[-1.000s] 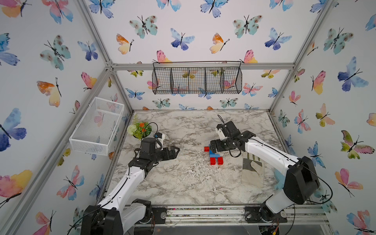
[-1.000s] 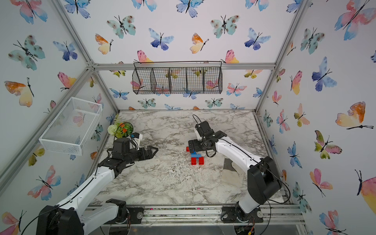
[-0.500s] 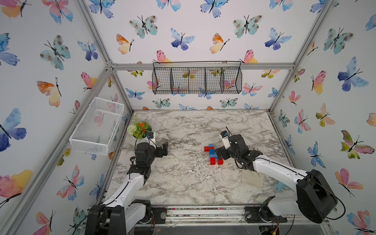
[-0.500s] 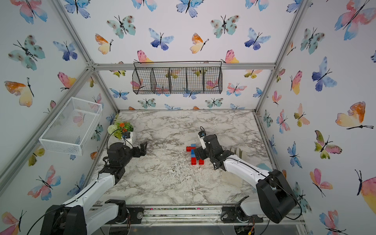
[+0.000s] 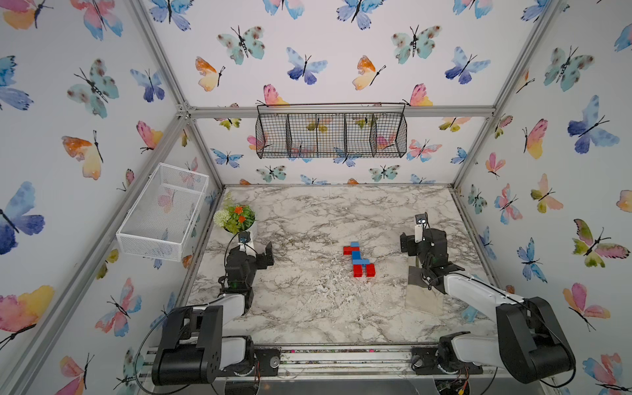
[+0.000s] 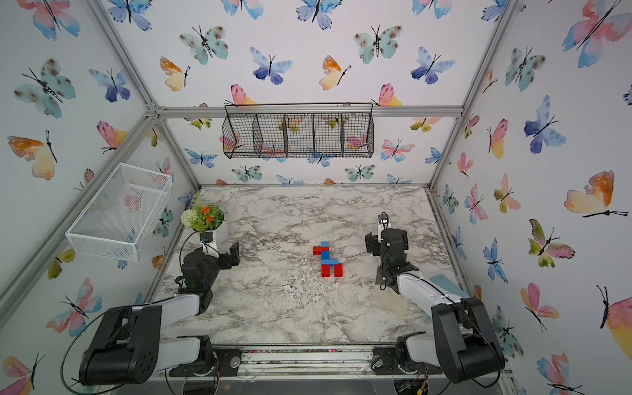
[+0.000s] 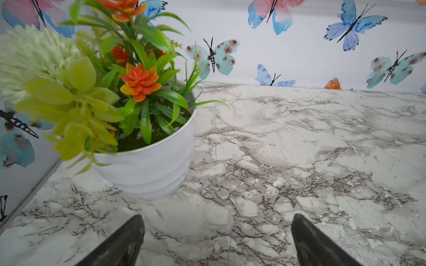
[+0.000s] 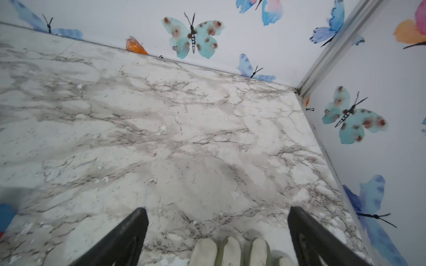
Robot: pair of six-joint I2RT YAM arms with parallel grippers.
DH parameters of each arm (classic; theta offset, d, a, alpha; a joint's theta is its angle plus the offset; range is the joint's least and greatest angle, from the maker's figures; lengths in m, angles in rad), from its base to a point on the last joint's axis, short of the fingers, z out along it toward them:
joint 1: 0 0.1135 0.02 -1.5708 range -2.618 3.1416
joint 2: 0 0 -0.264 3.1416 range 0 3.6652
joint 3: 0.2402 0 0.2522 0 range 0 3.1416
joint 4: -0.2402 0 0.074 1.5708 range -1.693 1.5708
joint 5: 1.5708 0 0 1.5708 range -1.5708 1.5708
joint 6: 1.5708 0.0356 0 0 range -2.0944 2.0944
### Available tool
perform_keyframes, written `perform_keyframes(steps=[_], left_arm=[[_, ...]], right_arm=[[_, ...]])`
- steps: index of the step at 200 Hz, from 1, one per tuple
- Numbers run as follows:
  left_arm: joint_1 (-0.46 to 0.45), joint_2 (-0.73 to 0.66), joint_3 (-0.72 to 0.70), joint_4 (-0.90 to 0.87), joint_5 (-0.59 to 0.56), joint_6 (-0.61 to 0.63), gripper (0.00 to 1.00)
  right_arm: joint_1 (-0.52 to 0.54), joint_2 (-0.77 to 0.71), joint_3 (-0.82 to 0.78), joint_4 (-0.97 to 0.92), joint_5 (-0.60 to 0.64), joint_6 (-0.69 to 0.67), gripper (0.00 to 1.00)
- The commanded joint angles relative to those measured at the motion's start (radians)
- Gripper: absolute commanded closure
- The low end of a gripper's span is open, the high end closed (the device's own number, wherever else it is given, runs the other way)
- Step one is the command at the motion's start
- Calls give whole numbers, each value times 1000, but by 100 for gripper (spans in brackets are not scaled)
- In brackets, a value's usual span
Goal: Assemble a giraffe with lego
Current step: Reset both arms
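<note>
White basket [image 5: 160,212]: hung on the wall at the left of the frame in both top views, above the counter's left edge.
Flower pot [image 5: 236,219]: stood at the left edge of the counter [image 5: 307,307], green leaves and orange blooms over a white bowl; it took up the upper left of the wrist view of the left arm [image 7: 147,165].
Left gripper [image 5: 258,251]: sat left of centre, just below the flower pot, jaws apart with nothing between them; in its wrist view both black tips framed bare marble.
Wire basket [image 5: 331,135]: black, on the back wall at upper centre, split into compartments.
Giraffe [image 5: 358,259]: lay alone at the middle of the frame in both top views [image 6: 327,259], red head toward the upper left, blue neck and body, two red square legs at the lower end, well apart from both grippers.
Right gripper [image 5: 412,242]: sat right of centre, jaws spread wide and holding nothing.
Cloth [image 5: 422,294]: a beige-grey piece lay flat on the counter beneath the right arm, lower right.
</note>
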Motion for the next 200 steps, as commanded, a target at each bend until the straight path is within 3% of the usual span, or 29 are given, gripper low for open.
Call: perform_keyframes(steps=[1,55,83,109,146,173,200], left_arm=[[6,6,-4,107,-26,2,2],[10,58,-21,183,-7,1,2],[10,78,-55,259,27,23,1],[10,94,-104,362,34,29,1],[10,167,-148,530,33,24,2],[11,156,-116,449,-7,4,2],[9,165,-104,434,-115,-32,2]], right_arm=[[-7,42,-53,202,14,-32,2],[-21,76,-222,539,-65,-23,2],[-23,113,-246,591,-37,-5,2],[-30,139,-337,772,1,19,3],[-36,296,-422,1099,43,33,3],[-65,254,-355,889,-15,54,3],[-194,278,-246,712,-238,110,3]])
